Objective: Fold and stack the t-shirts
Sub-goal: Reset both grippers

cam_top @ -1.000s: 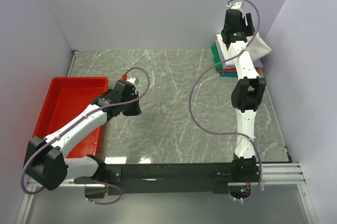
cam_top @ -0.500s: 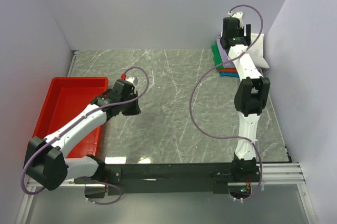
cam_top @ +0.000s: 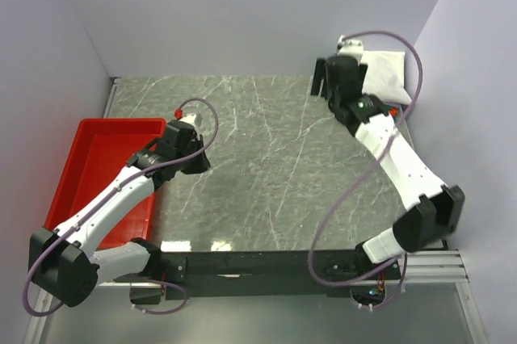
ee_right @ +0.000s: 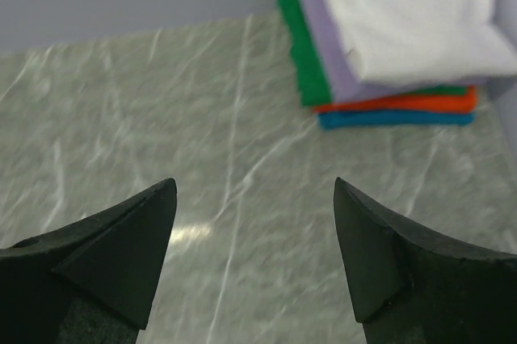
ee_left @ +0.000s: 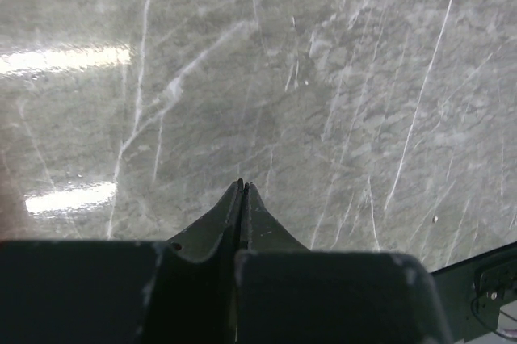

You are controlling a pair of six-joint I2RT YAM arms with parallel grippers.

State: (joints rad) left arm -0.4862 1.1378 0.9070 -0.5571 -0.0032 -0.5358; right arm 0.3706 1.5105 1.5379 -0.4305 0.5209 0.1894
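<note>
Folded and piled in the far right corner of the marble table (cam_top: 266,174), close against the back wall: white t-shirt (ee_right: 404,13) on top, lavender t-shirt (ee_right: 329,49) under it, then green t-shirt (ee_right: 300,49), orange t-shirt (ee_right: 404,103) and, lowest, teal t-shirt (ee_right: 396,119) flat on the marble. Edges not flush: lavender and green poking out to the left past the white, orange and teal showing along the near side. From overhead, mostly just the white top layer visible, partly hidden behind the right arm (cam_top: 404,166).

Poised over bare marble to the left of the pile and a little nearer the front edge: right gripper (ee_right: 254,185), spread wide, nothing between the fingers, clear of the cloth.

Toward the left edge, just beside the right wall of the red tray (cam_top: 97,158): left gripper (ee_left: 242,186), clamped fully together on nothing, tips meeting in a thin seam. Below it only bare marble; touching or just above, impossible to tell. Well apart from the pile, with most of the table's width between.
</note>
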